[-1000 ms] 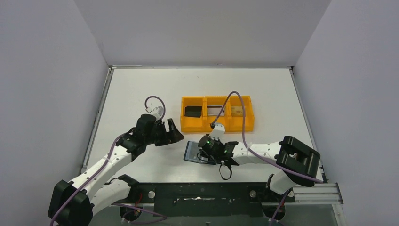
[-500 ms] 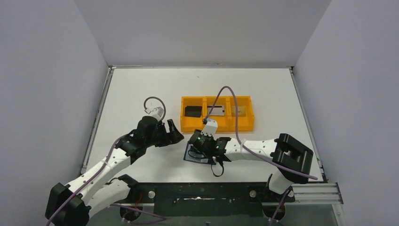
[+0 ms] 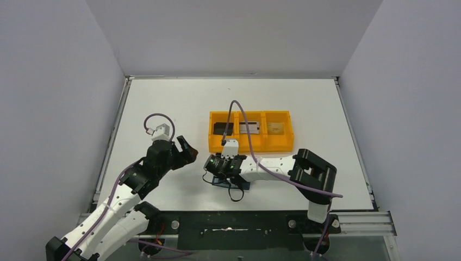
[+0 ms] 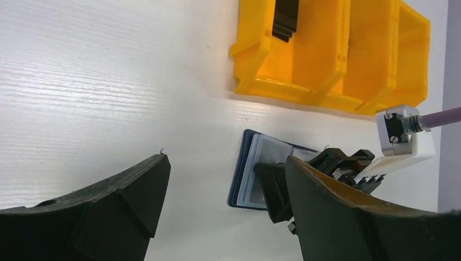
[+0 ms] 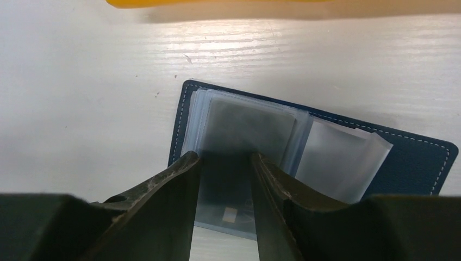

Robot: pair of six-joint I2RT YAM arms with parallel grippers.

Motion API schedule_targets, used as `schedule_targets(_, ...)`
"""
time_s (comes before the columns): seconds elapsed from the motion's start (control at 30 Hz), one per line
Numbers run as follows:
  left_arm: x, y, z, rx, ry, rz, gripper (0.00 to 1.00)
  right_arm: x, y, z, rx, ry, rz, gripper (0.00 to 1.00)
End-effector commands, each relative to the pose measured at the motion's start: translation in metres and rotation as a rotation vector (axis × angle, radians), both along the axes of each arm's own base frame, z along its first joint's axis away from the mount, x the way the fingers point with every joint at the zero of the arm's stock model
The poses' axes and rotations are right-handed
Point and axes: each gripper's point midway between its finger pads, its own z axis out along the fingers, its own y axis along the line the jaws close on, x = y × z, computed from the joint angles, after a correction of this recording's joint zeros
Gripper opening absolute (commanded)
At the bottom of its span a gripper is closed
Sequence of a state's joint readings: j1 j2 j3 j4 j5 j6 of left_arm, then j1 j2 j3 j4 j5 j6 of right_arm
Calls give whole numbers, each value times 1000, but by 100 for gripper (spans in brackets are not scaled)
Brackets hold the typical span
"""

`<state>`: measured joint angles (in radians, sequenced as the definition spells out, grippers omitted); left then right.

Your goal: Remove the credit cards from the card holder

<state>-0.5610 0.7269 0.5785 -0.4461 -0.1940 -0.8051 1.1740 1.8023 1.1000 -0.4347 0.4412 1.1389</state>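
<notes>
The dark navy-blue bifold card holder [image 5: 416, 157] lay open and flat on the white table [image 3: 163, 103], just in front of the orange three-compartment plastic tray [image 3: 272, 144]. The right hand [image 5: 224, 163] hung directly over the holder's left page, its fingers partly spread with nothing pinched between them. In the gap, a grey credit card [image 5: 244, 128] showed through a clear plastic sleeve. Contact between fingers and sleeve could not be determined. The left hand [image 4: 225, 160] hovered to the left of the holder, spread wide and empty. The tray held a black card [image 3: 222, 128] in the left compartment, a silver-grey card [image 3: 254, 129] in the middle and a gold-tan card [image 3: 276, 128] in the right.
</notes>
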Motion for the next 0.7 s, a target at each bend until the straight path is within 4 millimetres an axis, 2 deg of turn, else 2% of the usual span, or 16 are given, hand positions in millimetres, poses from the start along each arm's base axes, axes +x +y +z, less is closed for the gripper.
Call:
schedule_targets(0.0,8,3,15,-5,-33,34,78,-4,-6,-9,-100,15,-2,37)
schedule_targets(0.13,8,1,13,-3,-25,27,78,-8,-11,-18,-152,32,-13,25)
schedule_targets(0.3,8,1,11,-3,-21,24,78,-5,-8,-13,-127,12,-11,11)
schedule_targets(0.43,7,-1,9,-4,-18,12,78,0,-1,-2,-75,-13,6,10)
schedule_targets(0.57,8,-8,8,-13,-14,-24,78,3,6,9,16,-23,23,2)
schedule_targets(0.67,8,-16,7,-27,-11,-64,78,6,10,19,87,-42,35,0)
